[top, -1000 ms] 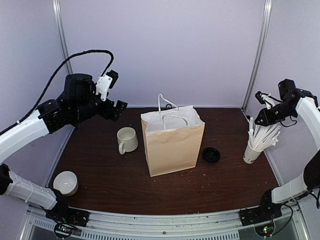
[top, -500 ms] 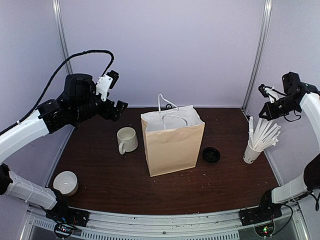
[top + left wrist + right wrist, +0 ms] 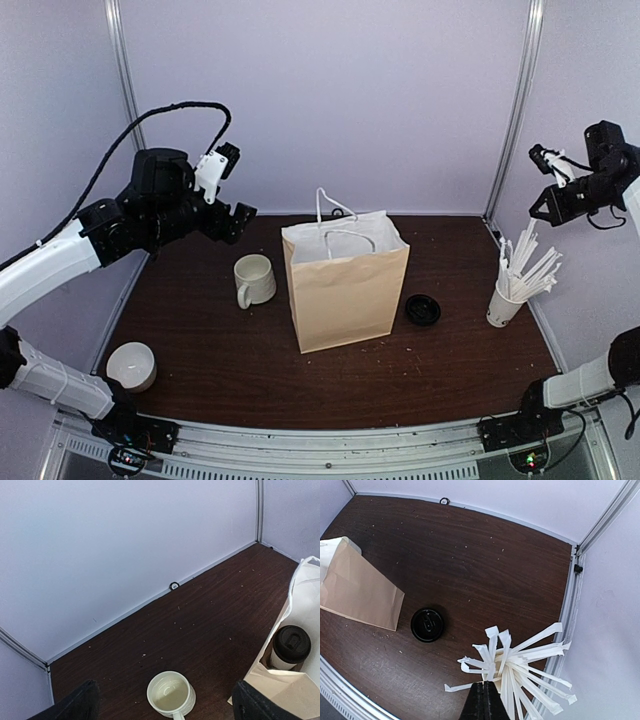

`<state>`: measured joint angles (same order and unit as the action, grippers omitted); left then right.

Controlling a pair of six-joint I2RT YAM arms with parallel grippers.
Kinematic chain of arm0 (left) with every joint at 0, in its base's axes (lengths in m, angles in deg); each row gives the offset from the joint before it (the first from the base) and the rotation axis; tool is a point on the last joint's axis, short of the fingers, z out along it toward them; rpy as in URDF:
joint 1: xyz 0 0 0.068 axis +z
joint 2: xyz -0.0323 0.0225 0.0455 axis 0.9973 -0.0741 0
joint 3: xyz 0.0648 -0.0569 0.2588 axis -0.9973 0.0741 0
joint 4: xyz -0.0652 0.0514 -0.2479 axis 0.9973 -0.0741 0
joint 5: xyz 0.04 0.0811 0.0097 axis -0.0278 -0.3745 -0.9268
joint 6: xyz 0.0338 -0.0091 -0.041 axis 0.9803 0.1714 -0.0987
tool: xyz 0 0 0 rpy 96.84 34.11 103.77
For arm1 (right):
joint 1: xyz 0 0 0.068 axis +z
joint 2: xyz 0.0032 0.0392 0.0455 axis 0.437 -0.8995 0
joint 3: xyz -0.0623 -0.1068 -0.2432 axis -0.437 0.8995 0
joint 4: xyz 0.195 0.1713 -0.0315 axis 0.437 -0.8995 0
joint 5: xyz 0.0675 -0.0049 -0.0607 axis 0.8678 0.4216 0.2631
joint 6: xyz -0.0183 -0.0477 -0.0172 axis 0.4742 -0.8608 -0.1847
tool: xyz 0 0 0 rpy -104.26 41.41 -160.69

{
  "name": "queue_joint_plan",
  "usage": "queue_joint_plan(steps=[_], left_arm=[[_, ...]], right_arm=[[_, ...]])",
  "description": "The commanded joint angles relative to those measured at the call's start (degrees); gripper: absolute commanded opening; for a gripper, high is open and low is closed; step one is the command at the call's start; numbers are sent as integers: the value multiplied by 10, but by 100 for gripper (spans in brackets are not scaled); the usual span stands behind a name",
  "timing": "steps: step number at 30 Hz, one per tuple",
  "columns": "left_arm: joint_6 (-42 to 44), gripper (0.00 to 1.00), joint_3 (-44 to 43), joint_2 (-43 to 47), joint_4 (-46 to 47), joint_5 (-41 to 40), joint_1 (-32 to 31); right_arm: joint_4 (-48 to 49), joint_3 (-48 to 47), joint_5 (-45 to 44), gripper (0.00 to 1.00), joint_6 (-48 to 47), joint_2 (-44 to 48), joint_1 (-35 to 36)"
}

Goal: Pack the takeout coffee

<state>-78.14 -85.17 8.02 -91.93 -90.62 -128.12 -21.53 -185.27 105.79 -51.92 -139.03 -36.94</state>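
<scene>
The takeout coffee point(image 3: 289, 646), a white paper cup with a black lid, stands upright inside the brown paper bag point(image 3: 345, 285); it shows only in the left wrist view, at the bag's point(image 3: 295, 680) open top. My left gripper point(image 3: 240, 215) is open and empty, high above the table's back left, over the cream mug point(image 3: 171, 694). Its fingers point(image 3: 75, 706) stand wide apart. My right gripper point(image 3: 545, 210) is shut, high above the cup of straws point(image 3: 505, 300). In the right wrist view the gripper point(image 3: 484, 692) has nothing visible between its fingers.
The cream mug point(image 3: 254, 280) stands left of the bag. A loose black lid point(image 3: 422, 310) lies right of the bag, also in the right wrist view point(image 3: 427, 625). The paper-wrapped straws point(image 3: 520, 660) fan out near the right wall. A white bowl-like cup point(image 3: 131, 366) sits front left.
My right gripper has risen up and to the right, away from the straws, and has closed. The left arm has barely moved. Bag, mug and lid are unmoved.
</scene>
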Motion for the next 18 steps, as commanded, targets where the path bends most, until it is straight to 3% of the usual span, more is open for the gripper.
queue_joint_plan(steps=[1,9,18], left_arm=[[5,96,-4,-2,21,0,-1],[5,96,-4,0,21,-1,-1],[5,96,-5,-6,23,-4,-1]], right_arm=[[-33,11,35,0,-8,-15,-2],[-33,-14,14,0,-13,1,-2],[-82,-77,49,0,-60,15,-8]])
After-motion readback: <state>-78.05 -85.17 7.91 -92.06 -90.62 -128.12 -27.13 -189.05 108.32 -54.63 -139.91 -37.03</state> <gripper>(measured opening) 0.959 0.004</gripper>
